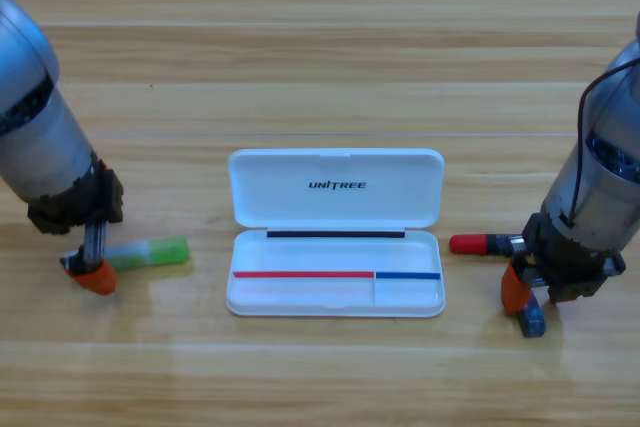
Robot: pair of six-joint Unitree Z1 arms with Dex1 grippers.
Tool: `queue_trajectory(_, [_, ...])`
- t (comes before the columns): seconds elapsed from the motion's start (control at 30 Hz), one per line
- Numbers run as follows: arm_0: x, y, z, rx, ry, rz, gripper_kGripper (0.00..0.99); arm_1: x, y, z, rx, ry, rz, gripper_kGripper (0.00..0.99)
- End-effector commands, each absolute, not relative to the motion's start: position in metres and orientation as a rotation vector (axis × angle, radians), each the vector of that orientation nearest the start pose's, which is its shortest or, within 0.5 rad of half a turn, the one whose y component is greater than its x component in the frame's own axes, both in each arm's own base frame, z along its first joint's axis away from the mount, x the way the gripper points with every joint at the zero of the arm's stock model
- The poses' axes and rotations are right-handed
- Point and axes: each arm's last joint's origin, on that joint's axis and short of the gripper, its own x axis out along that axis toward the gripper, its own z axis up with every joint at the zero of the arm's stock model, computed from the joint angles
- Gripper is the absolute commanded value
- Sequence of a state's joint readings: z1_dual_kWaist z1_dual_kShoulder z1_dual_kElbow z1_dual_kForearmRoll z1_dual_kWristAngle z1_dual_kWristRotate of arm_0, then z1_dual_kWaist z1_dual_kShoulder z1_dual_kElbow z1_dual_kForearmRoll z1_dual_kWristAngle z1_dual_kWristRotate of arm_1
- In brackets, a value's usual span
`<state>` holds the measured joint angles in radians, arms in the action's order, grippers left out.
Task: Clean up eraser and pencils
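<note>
From the high view, a wooden table (320, 37) of pale planks with the grain running side to side is filling the whole frame; nothing of the room beyond it is showing.

A white UNITREE case (336, 232) is lying open at the centre, its lid folded back toward twelve o'clock and its shallow tray toward six o'clock.

The left arm is coming in from the ten o'clock corner, and the left end effector (90, 269) is pointing down at about nine o'clock of the case. Its orange jaws are closing on the whitish end of the light green pencil (150, 253), which is lying flat on the table with its green end pointing toward the case (near it, not touching).

The right arm is coming in from the two o'clock edge, and the right end effector (525, 302) is hanging at about three o'clock of the case. Its jaws are pinching the eraser (533, 319), a small blue-dark block showing at their tips just above the table. The red-capped pencil (480, 243) is lying just beside this end effector, its red cap pointing toward the case and its black barrel partly hidden behind the gripper body.
</note>
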<state>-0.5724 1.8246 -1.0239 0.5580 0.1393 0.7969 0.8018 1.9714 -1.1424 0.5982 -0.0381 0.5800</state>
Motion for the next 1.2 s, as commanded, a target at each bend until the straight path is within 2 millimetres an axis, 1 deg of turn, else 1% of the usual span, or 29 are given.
queue_trajectory(0.03, [0.263, -0.157, 0.191, 1.144, 1.149, -0.901, 0.916, 0.236, 0.241, 0.141, -0.171, 1.558, 0.166, 0.486])
queue_trajectory(0.07, [0.263, -0.157, 0.190, 1.143, 1.149, -0.900, 0.897, 0.236, 0.241, 0.141, -0.171, 1.558, 0.166, 0.486])
queue_trajectory(0.23, [0.262, -0.156, 0.180, 1.140, 1.165, -0.900, 0.877, 0.235, 0.240, 0.139, -0.181, 1.573, 0.157, 0.485])
queue_trajectory(0.27, [0.262, -0.156, 0.177, 1.142, 1.169, -0.903, 0.874, 0.235, 0.239, 0.139, -0.185, 1.578, 0.155, 0.426])
queue_trajectory(0.3, [0.262, -0.157, 0.174, 1.140, 1.172, -0.904, 0.874, 0.234, 0.239, 0.138, -0.189, 1.580, 0.156, 0.296])
queue_trajectory(0.33, [0.262, -0.157, 0.172, 1.139, 1.175, -0.906, 0.874, 0.233, 0.238, 0.138, -0.192, 1.584, 0.159, 0.206])
queue_trajectory(0.4, [0.263, -0.157, 0.168, 1.137, 1.181, -0.906, 0.874, 0.232, 0.238, 0.138, -0.197, 1.587, 0.166, 0.161])
queue_trajectory(0.63, [0.265, -0.159, 0.164, 1.133, 1.181, -0.905, 0.861, 0.227, 0.236, 0.139, -0.223, 1.612, 0.174, 0.153])
queue_trajectory(0.67, [0.266, -0.159, 0.163, 1.133, 1.183, -0.907, 0.845, 0.226, 0.236, 0.142, -0.233, 1.606, 0.186, 0.066])
queue_trajectory(0.7, [0.266, -0.159, 0.162, 1.133, 1.184, -0.907, 0.838, 0.227, 0.236, 0.146, -0.251, 1.592, 0.199, 0.000])
queue_trajectory(0.73, [0.266, -0.159, 0.162, 1.132, 1.185, -0.906, 0.831, 0.227, 0.236, 0.152, -0.272, 1.581, 0.219, 0.000])
queue_trajectory(0.8, [0.267, -0.160, 0.160, 1.129, 1.190, -0.909, 0.795, 0.226, 0.239, 0.167, -0.421, 1.542, 0.378, 0.000])
queue_trajectory(0.9, [0.268, -0.161, 0.160, 1.126, 1.189, -0.912, 0.718, 0.227, 0.241, 0.201, -0.586, 1.466, 0.570, 0.000])
queue_trajectory(1.03, [0.269, -0.162, 0.162, 1.123, 1.180, -0.915, 0.545, 0.226, 0.242, 0.244, -0.690, 1.404, 0.698, 0.000])
queue_trajectory(1.1, [0.269, -0.162, 0.164, 1.122, 1.172, -0.915, 0.457, 0.225, 0.243, 0.257, -0.769, 1.403, 0.760, 0.000])
queue_trajectory(1.17, [0.270, -0.162, 0.166, 1.122, 1.162, -0.913, 0.333, 0.224, 0.245, 0.265, -0.922, 1.399, 0.886, 0.000])
queue_trajectory(1.2, [0.270, -0.162, 0.167, 1.121, 1.156, -0.911, 0.275, 0.223, 0.245, 0.268, -0.965, 1.403, 0.924, 0.000])
